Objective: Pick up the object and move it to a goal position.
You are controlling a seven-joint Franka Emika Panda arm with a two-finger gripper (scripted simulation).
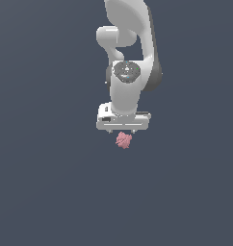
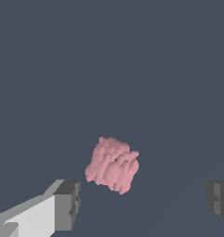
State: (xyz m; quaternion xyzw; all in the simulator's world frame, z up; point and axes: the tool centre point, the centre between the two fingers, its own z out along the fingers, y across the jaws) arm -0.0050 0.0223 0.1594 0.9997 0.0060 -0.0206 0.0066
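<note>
Lying between the spread fingers (image 2: 67, 206), the pink clump (image 2: 113, 164) touches neither

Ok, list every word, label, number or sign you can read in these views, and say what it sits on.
None: no readable text in either view. The pink clump, the tool, the white arm and the grey ground are all unmarked; the dark round cap on the arm shows only blurred shapes.

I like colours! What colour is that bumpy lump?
Pink. The lump shows best in the wrist view.
</note>
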